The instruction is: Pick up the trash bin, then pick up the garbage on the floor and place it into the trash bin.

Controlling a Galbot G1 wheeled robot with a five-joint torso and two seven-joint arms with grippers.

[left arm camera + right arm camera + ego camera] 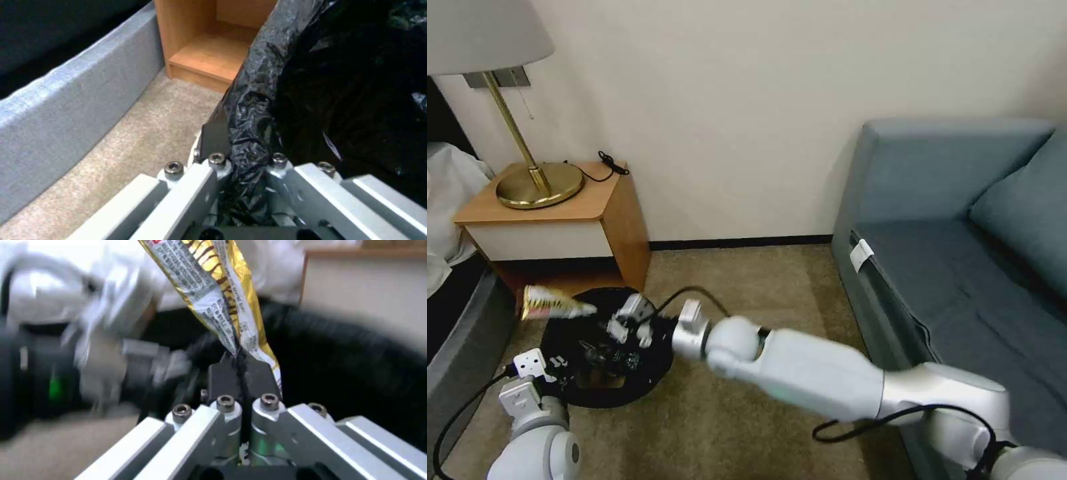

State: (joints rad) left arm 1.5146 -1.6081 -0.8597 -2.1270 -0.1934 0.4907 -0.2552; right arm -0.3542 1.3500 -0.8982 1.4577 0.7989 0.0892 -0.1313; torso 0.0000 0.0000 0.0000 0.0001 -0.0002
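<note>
The trash bin [602,392], lined with a crinkled black bag [338,83], sits low at the left in the head view. My left gripper [554,365] is shut on its near rim, and the bag [249,150] is pinched between the fingers [216,136]. My right gripper [610,319] hovers over the bin's opening, shut on one end of a piece of garbage, a gold-and-white snack wrapper [554,304]. The wrapper [218,290] sticks out from the shut fingertips [240,363] toward the bin's far-left rim. What lies inside the bin is dark and hard to make out.
A wooden nightstand [560,220] with a brass lamp [537,183] stands just behind the bin. A grey bed frame [460,333] runs along the left. The blue-grey sofa [960,267] fills the right. Beige carpet [747,287] lies open between them.
</note>
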